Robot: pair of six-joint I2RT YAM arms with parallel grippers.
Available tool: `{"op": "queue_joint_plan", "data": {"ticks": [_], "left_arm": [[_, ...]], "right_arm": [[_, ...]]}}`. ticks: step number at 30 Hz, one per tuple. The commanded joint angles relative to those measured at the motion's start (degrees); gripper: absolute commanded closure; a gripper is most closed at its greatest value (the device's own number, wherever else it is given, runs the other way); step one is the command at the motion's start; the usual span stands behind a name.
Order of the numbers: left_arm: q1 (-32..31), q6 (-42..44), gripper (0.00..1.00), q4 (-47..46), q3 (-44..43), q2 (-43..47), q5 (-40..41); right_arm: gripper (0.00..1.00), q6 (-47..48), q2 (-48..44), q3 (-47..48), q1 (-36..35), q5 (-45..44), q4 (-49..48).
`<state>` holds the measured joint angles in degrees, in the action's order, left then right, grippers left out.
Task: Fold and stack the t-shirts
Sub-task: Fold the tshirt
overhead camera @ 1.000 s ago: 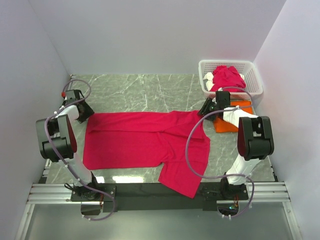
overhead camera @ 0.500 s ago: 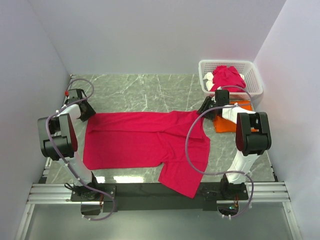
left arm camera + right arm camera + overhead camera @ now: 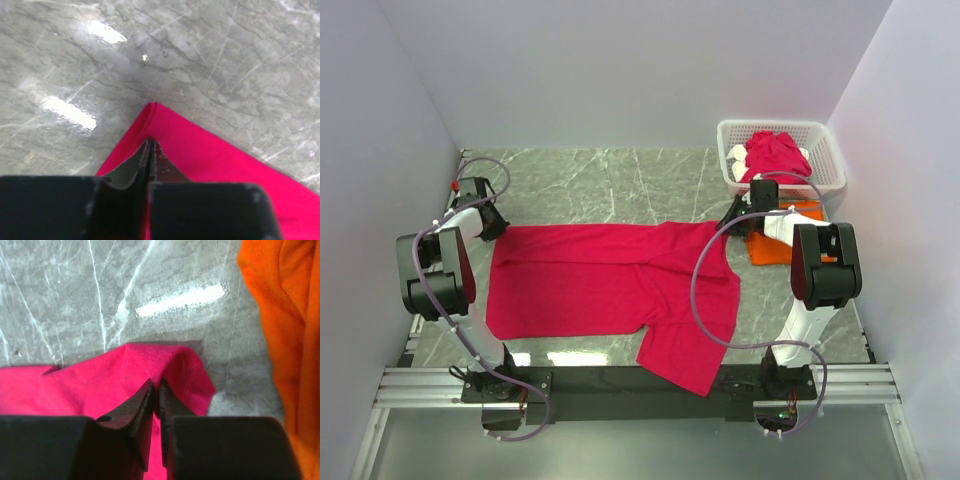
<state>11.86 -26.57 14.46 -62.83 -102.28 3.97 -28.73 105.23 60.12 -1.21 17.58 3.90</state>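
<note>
A crimson-pink t-shirt [image 3: 610,280] lies spread across the marble table, one sleeve hanging toward the near edge. My left gripper [image 3: 496,228] is shut on its far left corner [image 3: 155,112]; the cloth is pinched between the jaws [image 3: 151,145]. At the shirt's far right corner [image 3: 165,365], my right gripper [image 3: 728,222] is shut on a raised fold of the fabric [image 3: 156,385]. An orange t-shirt [image 3: 782,240] lies folded just right of that gripper, also in the right wrist view [image 3: 285,330]. More crimson t-shirts [image 3: 775,155] are piled in the basket.
A white lattice basket [image 3: 825,150] stands at the far right corner against the wall. Side walls close in the table on both sides. Bare marble [image 3: 600,185] stretches behind the spread shirt.
Both grippers have closed on the shirt's far corners; they stood open over them before. The arms have barely shifted and the shirt lies as it did.
</note>
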Motion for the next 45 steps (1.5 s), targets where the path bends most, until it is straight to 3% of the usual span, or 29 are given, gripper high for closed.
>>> {"op": "queue_joint_plan", "data": {"ticks": [1, 5, 11, 13, 14, 18, 19, 22, 26, 36, 40, 43, 45], "left_arm": [[-0.2, 0.8, 0.98, -0.1, -2.5, -0.2, 2.4], [-0.2, 1.2, 0.99, 0.2, -4.2, -1.5, 3.6], [-0.2, 0.6, 0.98, 2.3, -7.5, -3.1, 3.2], [-0.2, 0.3, 0.86, 2.1, -6.3, -2.5, 2.9], [-0.2, 0.2, 0.74, 1.7, -5.5, -1.5, 3.0], [-0.2, 0.6, 0.57, 0.2, -2.5, -0.3, 2.6], [-0.2, 0.7, 0.56, 0.0, -2.3, -0.4, 2.3], [-0.2, 0.7, 0.56, -0.5, -2.3, -0.9, 1.3], [-0.2, 0.9, 0.63, 0.0, -2.8, -1.7, 0.8], [-0.2, 0.3, 0.61, -0.4, -2.0, -1.9, -1.3], [-0.3, 0.5, 0.70, 0.1, -2.6, -2.6, -0.5], [-0.2, 0.7, 0.82, 0.2, -2.7, -2.4, 0.3], [-0.2, 1.1, 0.84, 0.2, -2.7, -2.5, 0.8]], "right_arm": [[0.89, 0.2, -1.7, 2.2, 0.9, 0.2, -0.9], [1.00, 0.1, -1.9, 2.3, 2.4, -0.4, -0.5], [1.00, 0.4, -1.7, 3.5, 3.9, 0.3, 0.7], [1.00, 0.5, -1.7, 3.4, 3.8, 1.0, 0.6], [1.00, 0.7, -1.8, 3.3, 3.8, 1.3, 0.5], [1.00, 0.8, -1.4, 3.3, 3.8, 2.3, 0.2], [1.00, 0.8, -1.3, 3.3, 3.8, 2.5, 0.2], [1.00, 0.8, -1.1, 3.4, 3.8, 2.7, 0.1], [1.00, 0.8, -1.0, 3.4, 3.8, 3.1, 0.2], [1.00, 0.3, -0.9, 3.1, 3.8, 4.0, -0.6], [1.00, 0.5, -0.8, 3.3, 3.8, 3.9, -0.1], [1.00, 0.7, -0.8, 3.2, 3.8, 3.5, -0.1], [1.00, 0.5, -0.9, 3.2, 3.8, 3.5, -0.2]]}}
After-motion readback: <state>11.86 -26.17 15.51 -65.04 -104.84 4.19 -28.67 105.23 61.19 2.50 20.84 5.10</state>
